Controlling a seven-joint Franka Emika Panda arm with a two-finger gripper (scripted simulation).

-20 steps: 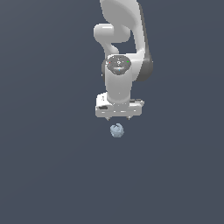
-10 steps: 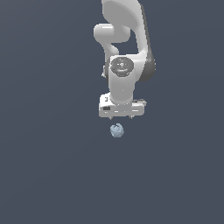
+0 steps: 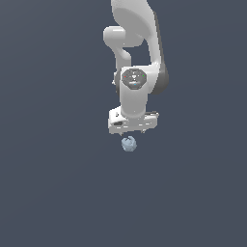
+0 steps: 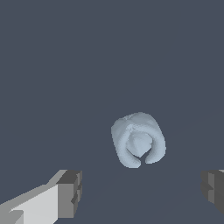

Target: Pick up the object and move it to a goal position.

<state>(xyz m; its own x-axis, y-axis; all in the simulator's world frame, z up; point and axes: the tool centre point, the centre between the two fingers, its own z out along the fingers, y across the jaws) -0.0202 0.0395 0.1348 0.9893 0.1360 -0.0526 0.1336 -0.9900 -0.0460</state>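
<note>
In the exterior view a plain dark slate-grey tabletop [image 3: 53,193] filled the frame, and the white arm [image 3: 137,53] came down from the upper edge to a round wrist joint with a grey cap, below which sat the broad white body of the gripper [image 3: 130,134]. The gripper's fingers were too small and too hidden under that body to make out there. Just beneath the gripper, and apart from it, lay the object [image 3: 129,144], a small pale blue-grey lump with an uneven faceted surface, much narrower than the gripper's body above it. In the wrist view the gripper [image 4: 142,190] stood wide, its jaws far apart: one grey fingertip on a white finger [image 4: 70,192] showed at one edge of the frame and the other grey fingertip [image 4: 214,190] at the opposite edge, with bare tabletop [image 4: 52,65] between them. The object [image 4: 138,140] lay on the tabletop ahead of the gap between the fingertips, nearer the line midway between them than either one, and touched neither. Its surface showed a curled, folded shape with a paler hollow at its middle. Whether the fingertips were level with the object or above it could not be told from these views.
</note>
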